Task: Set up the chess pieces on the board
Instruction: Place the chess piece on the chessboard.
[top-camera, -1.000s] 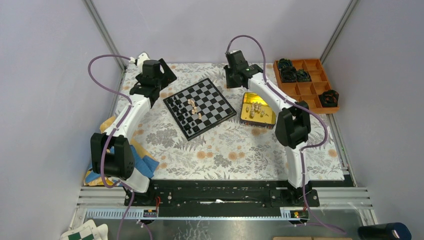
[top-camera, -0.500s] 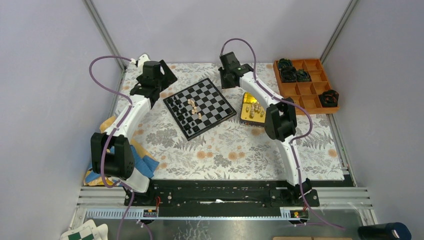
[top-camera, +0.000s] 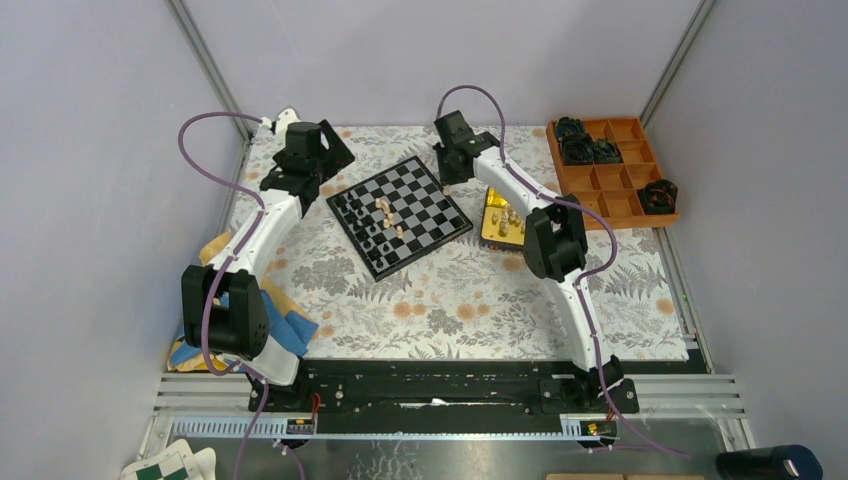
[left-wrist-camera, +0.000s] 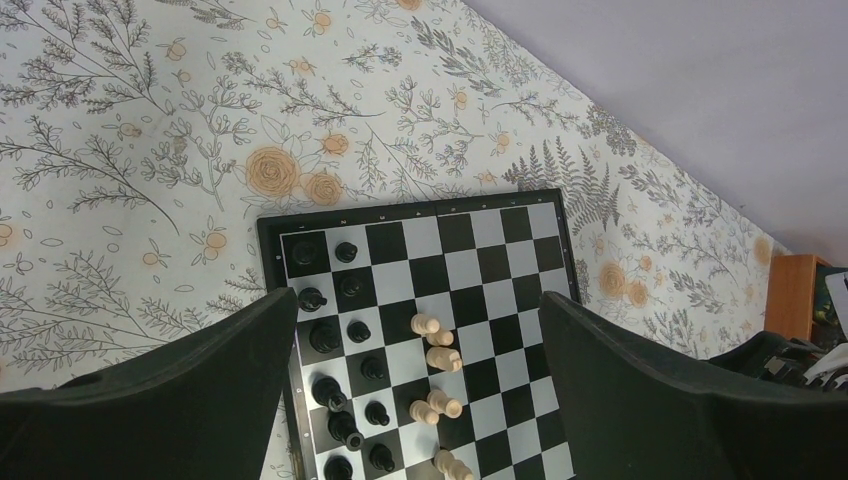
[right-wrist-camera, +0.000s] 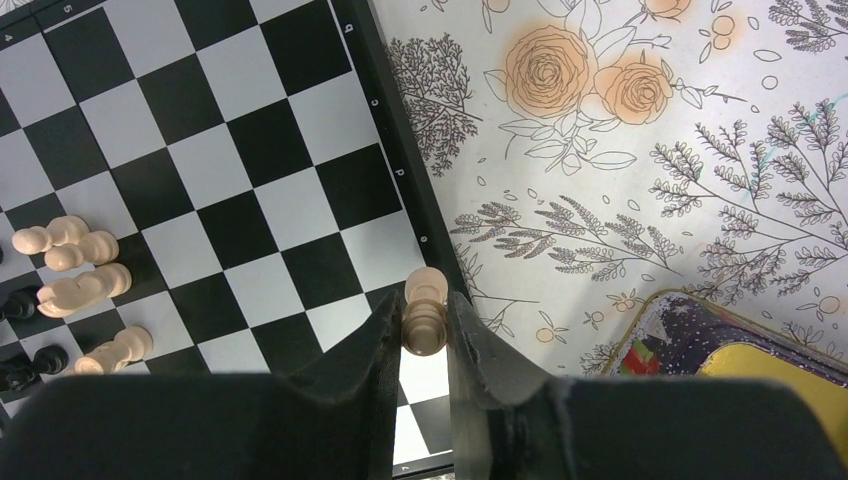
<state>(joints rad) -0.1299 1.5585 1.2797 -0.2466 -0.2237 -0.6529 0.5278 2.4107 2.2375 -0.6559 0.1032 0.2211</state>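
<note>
The board (top-camera: 428, 200) lies tilted on the flowered cloth. Black chess pieces (top-camera: 362, 226) stand in two rows along its left side, and several tan ones (top-camera: 388, 214) lie loose mid-board. My right gripper (top-camera: 447, 166) hangs over the board's far right rim. In the right wrist view the gripper (right-wrist-camera: 424, 312) is shut on a tan piece (right-wrist-camera: 426, 292) above an edge square of the board (right-wrist-camera: 230, 130). My left gripper (top-camera: 318, 166) hovers by the board's far left corner. Its jaws (left-wrist-camera: 418, 298) stand wide open and empty above the black pieces (left-wrist-camera: 345, 340) and tan pieces (left-wrist-camera: 437, 348).
A gold tin (top-camera: 503, 228) holding more tan pieces sits right of the board, partly behind the right arm, with its corner (right-wrist-camera: 740, 350) close to the gripper. An orange compartment tray (top-camera: 612, 168) with bulky black objects stands far right. A blue and yellow cloth (top-camera: 292, 332) lies near left.
The right arm has edged slightly left to the board's far right edge, carrying the tan piece. The left arm has not moved.
</note>
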